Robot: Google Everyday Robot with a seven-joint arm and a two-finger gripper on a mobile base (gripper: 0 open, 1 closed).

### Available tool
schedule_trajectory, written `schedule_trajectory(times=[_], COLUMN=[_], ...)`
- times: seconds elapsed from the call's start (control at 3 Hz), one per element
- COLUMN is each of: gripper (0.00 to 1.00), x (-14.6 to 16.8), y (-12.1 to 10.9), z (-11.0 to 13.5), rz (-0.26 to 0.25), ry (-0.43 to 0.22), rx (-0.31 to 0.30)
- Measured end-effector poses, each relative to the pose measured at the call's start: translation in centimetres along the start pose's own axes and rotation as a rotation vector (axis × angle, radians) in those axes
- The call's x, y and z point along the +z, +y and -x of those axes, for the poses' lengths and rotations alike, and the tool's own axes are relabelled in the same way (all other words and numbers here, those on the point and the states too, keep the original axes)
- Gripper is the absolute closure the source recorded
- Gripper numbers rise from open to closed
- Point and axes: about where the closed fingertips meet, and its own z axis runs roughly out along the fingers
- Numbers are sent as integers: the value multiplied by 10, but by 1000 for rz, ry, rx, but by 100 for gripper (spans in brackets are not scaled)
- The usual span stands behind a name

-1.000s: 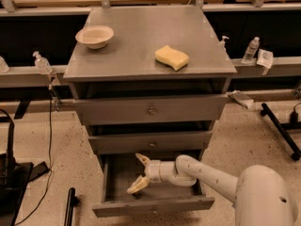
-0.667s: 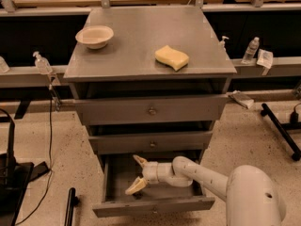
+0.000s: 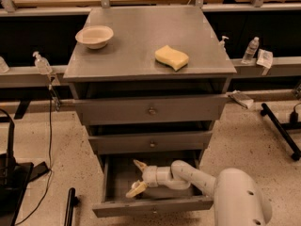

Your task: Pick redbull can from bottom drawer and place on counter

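Your end effector (image 3: 137,177) is inside the pulled-out bottom drawer (image 3: 150,206), at 6 o'clock from the worktop (image 3: 141,41). Its two fingers are spread wide and hold nothing. It sits slightly lower than a moment ago. The can is partly visible in the dark drawer. On the worktop, a sponge (image 3: 171,57) lies at 4 o'clock from a bowl (image 3: 94,36).

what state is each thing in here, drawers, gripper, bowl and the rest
bottom drawer: pulled open
middle drawer: partly open
top drawer: partly open
gripper: open, holding nothing, reaching inside the bottom drawer
can: partly visible
bowl: upright on the counter
sponge: lying flat on the counter
water bottle: standing upright on the ledge to the right
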Motion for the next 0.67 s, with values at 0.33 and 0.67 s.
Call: schedule_trajectory(times=[0.33, 0.67], gripper=[0, 0], x=[3, 4], y=[2, 2], z=[-20, -31], rz=[4, -1], ry=[-16, -73], rx=[26, 49])
